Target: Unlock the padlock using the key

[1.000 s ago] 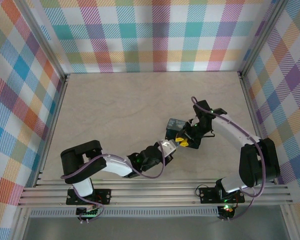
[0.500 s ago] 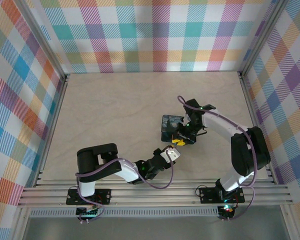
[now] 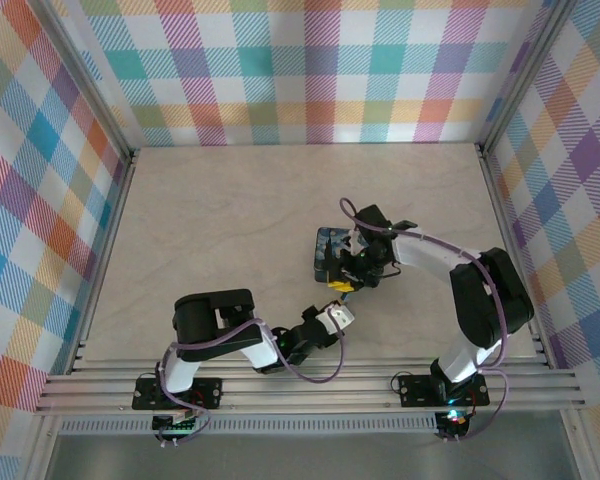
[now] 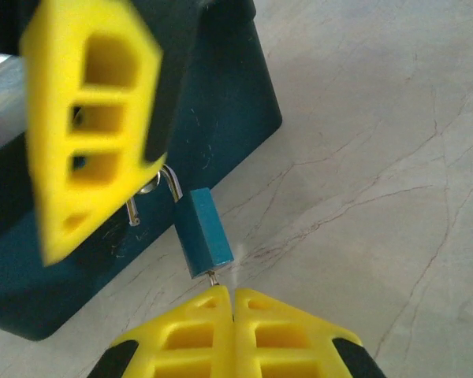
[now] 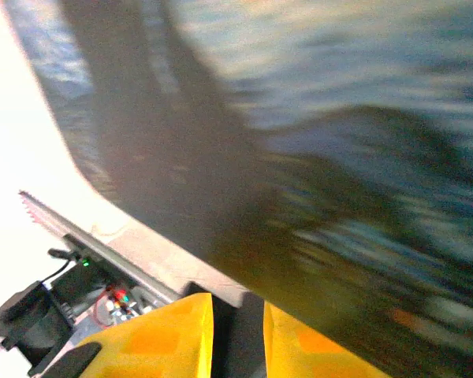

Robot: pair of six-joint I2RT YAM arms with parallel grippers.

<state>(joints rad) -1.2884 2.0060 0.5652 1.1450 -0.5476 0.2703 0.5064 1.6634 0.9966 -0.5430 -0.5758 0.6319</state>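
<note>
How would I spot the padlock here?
Find the dark teal box on the marbled table. Against its side sits the padlock, just beyond the left gripper, whose shut tips pinch the key. It is the only small blue block topped with a silver shackle.

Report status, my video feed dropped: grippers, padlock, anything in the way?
Left gripper shut on key, key at bottom of padlock. Right gripper at teal box, grip unclear. Its finger hides part of shackle.

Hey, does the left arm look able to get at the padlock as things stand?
Probably yes. The left pincer, shut, sits just below the padlock, with what looks like the key bridging them. One finger of the right pincer hangs beside the shackle, not between.
</note>
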